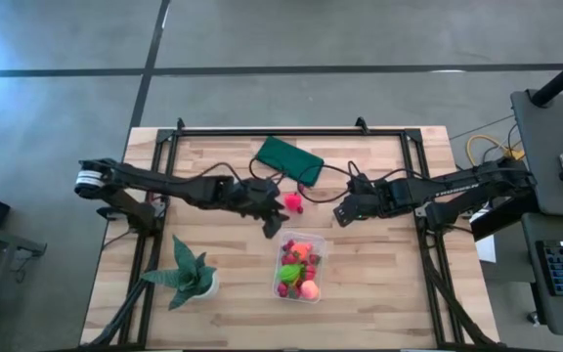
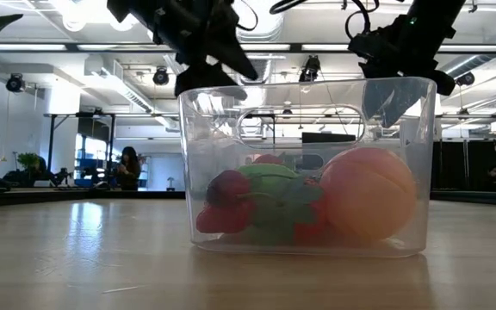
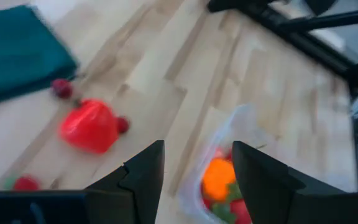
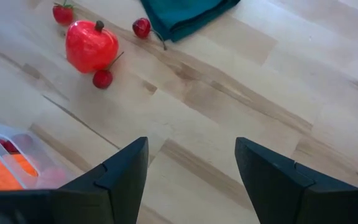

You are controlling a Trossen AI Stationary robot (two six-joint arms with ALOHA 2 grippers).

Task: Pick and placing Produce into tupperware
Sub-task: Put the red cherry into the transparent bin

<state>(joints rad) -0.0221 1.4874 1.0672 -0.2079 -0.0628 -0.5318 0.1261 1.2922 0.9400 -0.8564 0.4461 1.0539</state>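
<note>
The clear tupperware stands on the table and holds several produce pieces: an orange-pink ball, a green piece and dark red berries. A big red piece lies on the wood between the tupperware and the dark green rectangle, with small red berries beside it. My left gripper hovers open above the tupperware's far left corner; its fingers frame an orange piece inside. My right gripper hovers open to the right of the red piece, over bare wood.
A flat dark green rectangle lies near the table's far edge. A spiky green potted plant stands at the near left. Cables run along both arms. Bare wood shows to the right of the tupperware.
</note>
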